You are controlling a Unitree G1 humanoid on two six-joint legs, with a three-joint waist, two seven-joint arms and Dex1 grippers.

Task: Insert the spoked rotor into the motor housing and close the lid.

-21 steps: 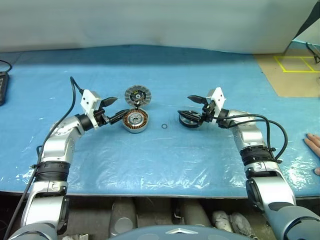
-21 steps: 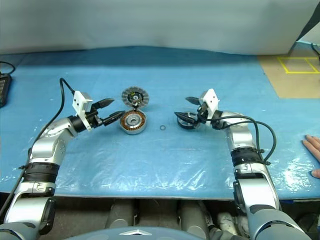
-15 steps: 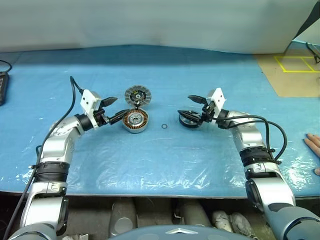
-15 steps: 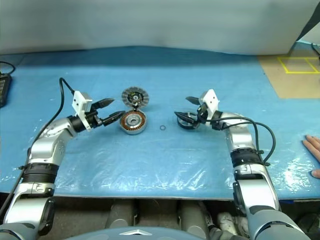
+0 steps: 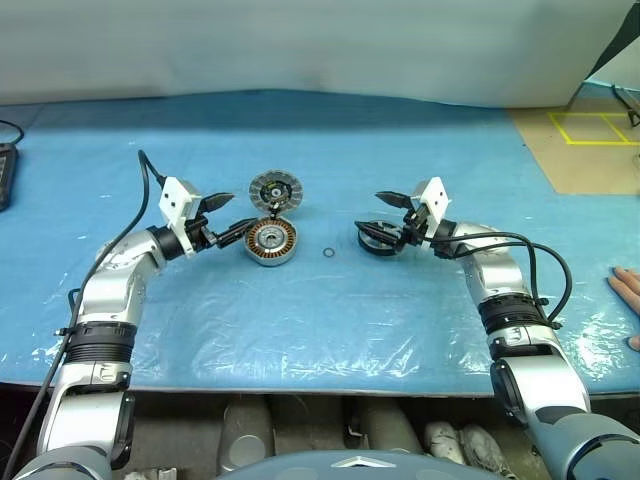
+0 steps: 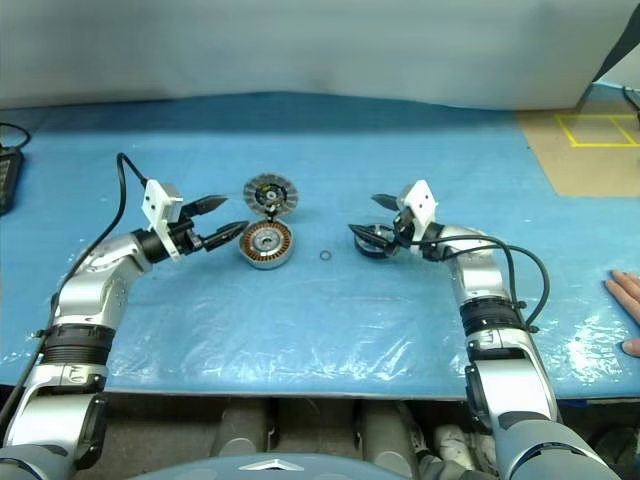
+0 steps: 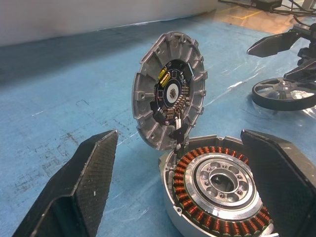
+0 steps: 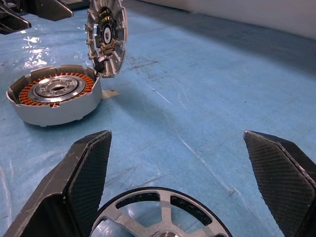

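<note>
The motor housing [image 5: 271, 242], a silver cup ringed with copper windings, lies on the blue table cover. Its lid [image 5: 275, 190] stands tilted up at the housing's far rim, segmented face showing. My left gripper [image 5: 238, 213] is open just left of the housing, and the left wrist view has its fingers [image 7: 81, 190] on either side of the housing [image 7: 217, 185]. The spoked rotor [image 5: 379, 239] lies flat to the right. My right gripper [image 5: 384, 215] is open above it, and the rotor [image 8: 160, 215] lies below its fingers [image 8: 81, 185].
A tiny loose ring [image 5: 328, 252] lies between housing and rotor. A person's hand [image 5: 626, 291] rests on the table at the right edge. A black device [image 5: 5, 172] sits at the far left. The table's front edge [image 5: 300, 388] runs close below my arms.
</note>
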